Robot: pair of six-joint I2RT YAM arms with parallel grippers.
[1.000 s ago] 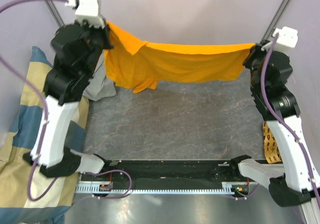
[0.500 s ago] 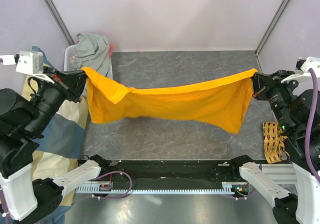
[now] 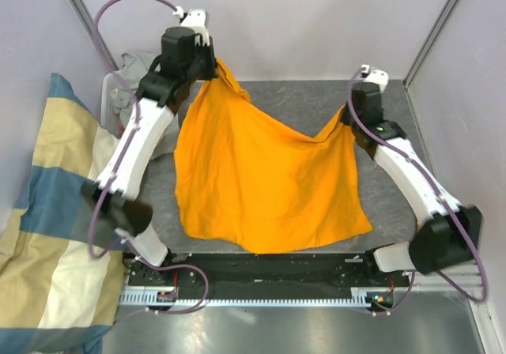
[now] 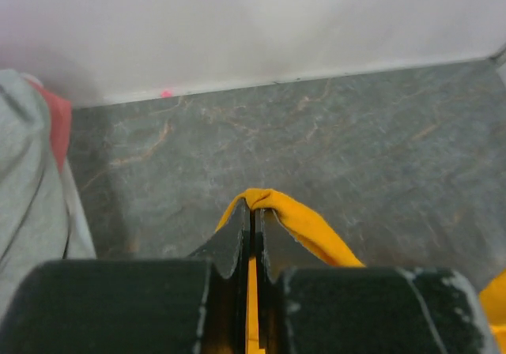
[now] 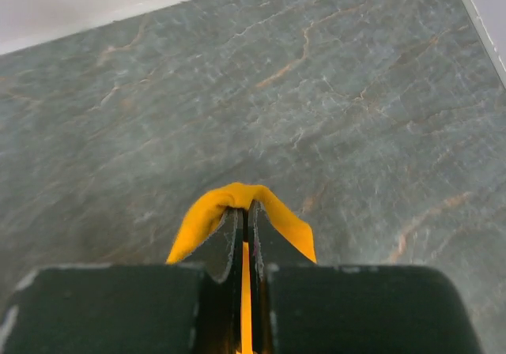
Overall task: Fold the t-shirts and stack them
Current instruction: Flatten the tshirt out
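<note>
- At the far side of the worktop (image 3: 300,93), grips one top corner of the orange t-shirt (image 3: 261,172) with the left hand (image 3: 212,60), shut fully on the cloth.
- Further right and a little nearer, pinches the other top corner with the right hand (image 3: 346,118), likewise closed tight.
- Between the two hands, lets the top edge sag in a dip.
- From the hands outward, drapes the shirt toward the near edge, long axis far to near, lower part spread on the worktop just short of the arm bases (image 3: 261,271).
- Probably calls for lowering both hands together to lay the top edge flat.
- Leaves the grey t-shirt (image 4: 20,172) heaped just left of the left hand.
</note>
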